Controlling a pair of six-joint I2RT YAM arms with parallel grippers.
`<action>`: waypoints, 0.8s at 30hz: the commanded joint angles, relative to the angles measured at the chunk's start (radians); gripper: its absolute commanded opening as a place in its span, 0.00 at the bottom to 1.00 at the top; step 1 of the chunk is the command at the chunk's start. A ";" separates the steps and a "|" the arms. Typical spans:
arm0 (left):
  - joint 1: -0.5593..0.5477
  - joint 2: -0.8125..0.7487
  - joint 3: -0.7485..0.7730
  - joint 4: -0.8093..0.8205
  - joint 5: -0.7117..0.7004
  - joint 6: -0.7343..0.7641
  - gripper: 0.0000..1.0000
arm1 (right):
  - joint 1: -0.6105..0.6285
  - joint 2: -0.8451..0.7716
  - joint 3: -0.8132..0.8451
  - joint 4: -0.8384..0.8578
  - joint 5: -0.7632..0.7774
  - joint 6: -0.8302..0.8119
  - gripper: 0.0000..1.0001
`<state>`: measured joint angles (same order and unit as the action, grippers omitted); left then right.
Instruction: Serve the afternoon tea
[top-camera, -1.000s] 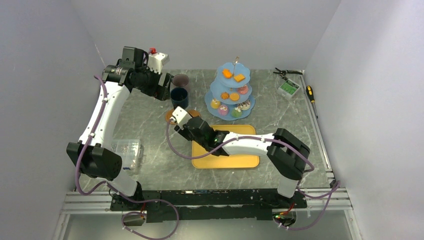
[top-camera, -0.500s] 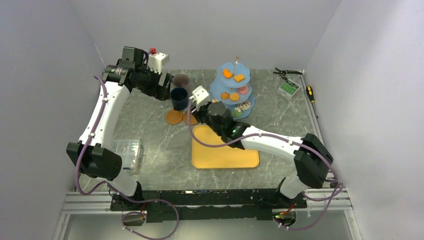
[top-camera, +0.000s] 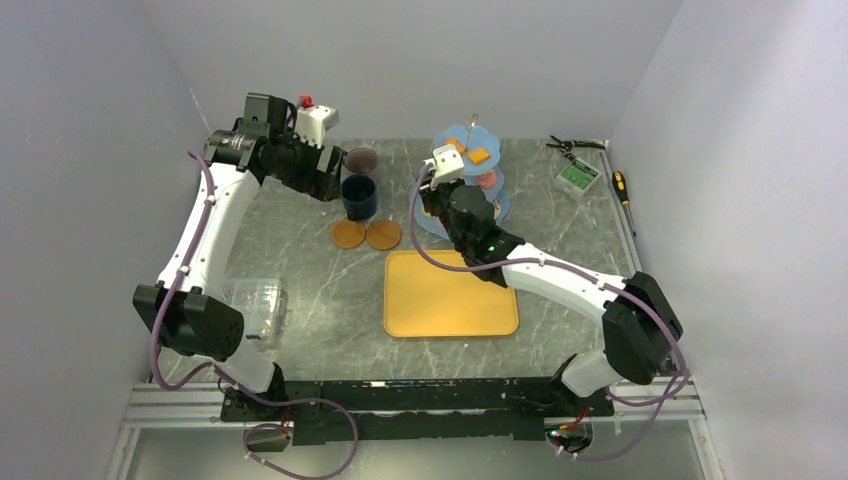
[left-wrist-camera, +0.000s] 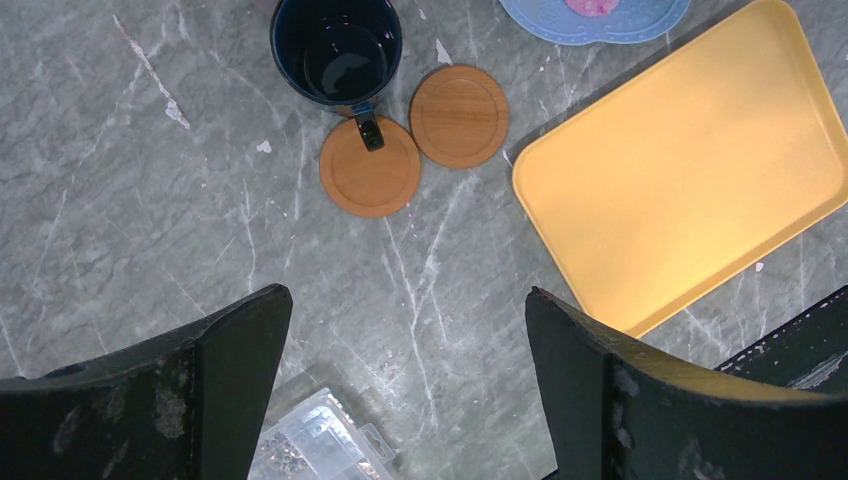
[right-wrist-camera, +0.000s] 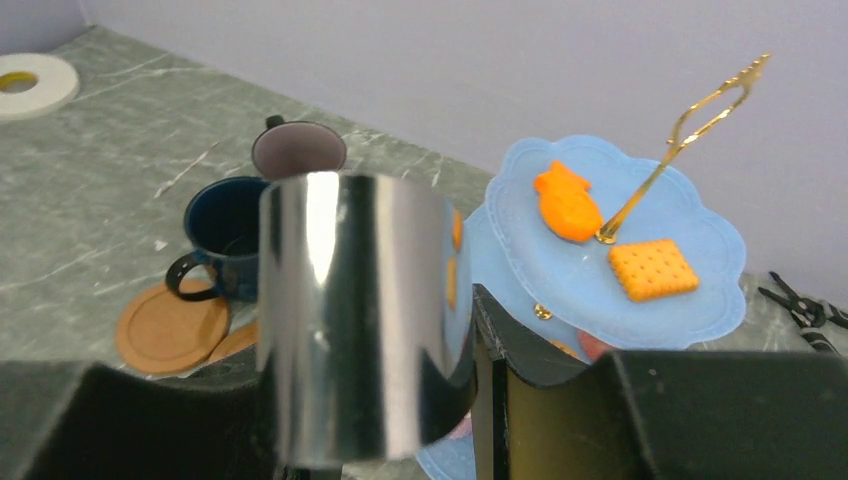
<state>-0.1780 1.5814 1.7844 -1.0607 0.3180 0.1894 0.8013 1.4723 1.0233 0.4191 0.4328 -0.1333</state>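
The light-blue three-tier stand (top-camera: 488, 205) stands at the back centre, with orange biscuits (right-wrist-camera: 652, 268) on its top tier (right-wrist-camera: 700, 230) and small cakes lower down. My right gripper (top-camera: 440, 193) is right beside the stand's left side. It is shut (right-wrist-camera: 400, 400) on a shiny bent metal strip (right-wrist-camera: 350, 300), seemingly tongs. The dark-blue mug (top-camera: 359, 196) stands just behind two brown coasters (top-camera: 348, 234), with the mauve mug (top-camera: 361, 161) behind it. My left gripper (top-camera: 325, 180) hangs open and empty (left-wrist-camera: 405, 292) high beside the mugs.
A yellow tray (top-camera: 450, 295) lies in the middle, and also shows in the left wrist view (left-wrist-camera: 690, 160). A clear plastic box (top-camera: 255, 300) sits at the left. A white tape roll (right-wrist-camera: 25, 85) lies far left. Pliers (top-camera: 572, 145), a small green box (top-camera: 578, 177) and a screwdriver (top-camera: 622, 187) lie back right.
My right arm has swung from over the tray and coasters back and to the right, up to the stand, still holding the metal strip. The left arm has not moved.
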 joint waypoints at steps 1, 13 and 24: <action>0.005 -0.034 0.014 0.005 0.027 0.000 0.93 | -0.004 0.037 0.000 0.179 0.116 0.005 0.29; 0.005 -0.047 -0.005 0.010 0.021 0.011 0.93 | -0.010 0.190 0.011 0.449 0.262 -0.025 0.28; 0.006 -0.055 -0.023 0.017 0.023 0.016 0.93 | -0.028 0.308 0.047 0.586 0.313 -0.029 0.29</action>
<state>-0.1772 1.5715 1.7653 -1.0599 0.3176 0.1970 0.7811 1.7683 1.0145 0.8768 0.7143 -0.1551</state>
